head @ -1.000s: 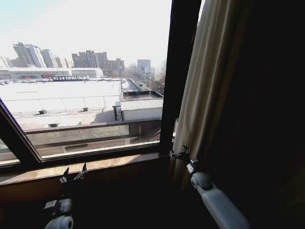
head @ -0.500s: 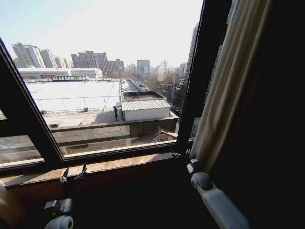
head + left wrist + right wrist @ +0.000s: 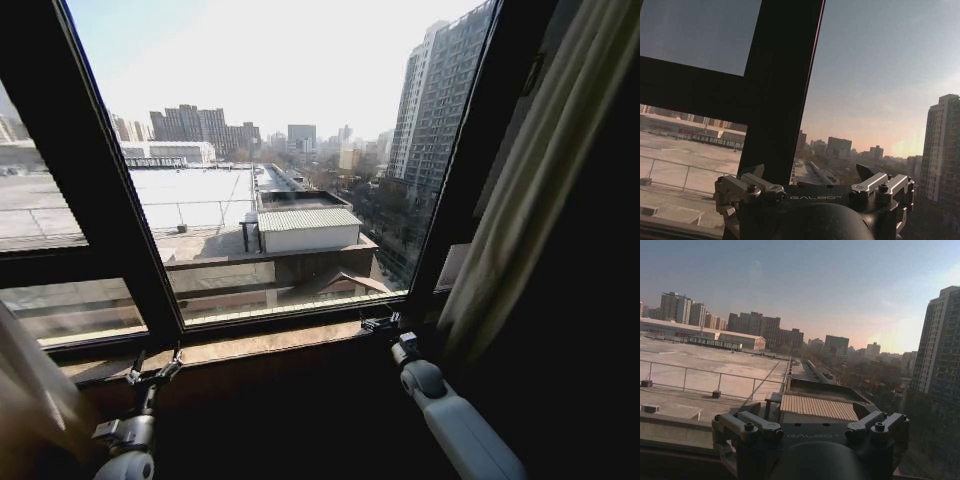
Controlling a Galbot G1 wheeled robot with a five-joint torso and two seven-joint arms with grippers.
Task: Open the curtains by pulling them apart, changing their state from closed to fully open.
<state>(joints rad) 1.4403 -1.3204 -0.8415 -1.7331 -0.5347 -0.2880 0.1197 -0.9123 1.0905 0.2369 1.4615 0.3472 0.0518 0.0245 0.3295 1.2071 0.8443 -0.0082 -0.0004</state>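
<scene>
Jaws spread, both grippers (image 3: 153, 372) (image 3: 378, 324) seemingly clear of curtains (image 3: 530, 200).

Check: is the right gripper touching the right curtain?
Apart. Head view shows the right gripper by the sill, a dark gap before the right curtain.

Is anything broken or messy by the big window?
Nothing stands out. The window glass looks whole, and the curtains hang bunched at its right side, with a bit of pale fabric at the lower left. The left gripper and right gripper sit open by the wooden sill, holding nothing.
</scene>
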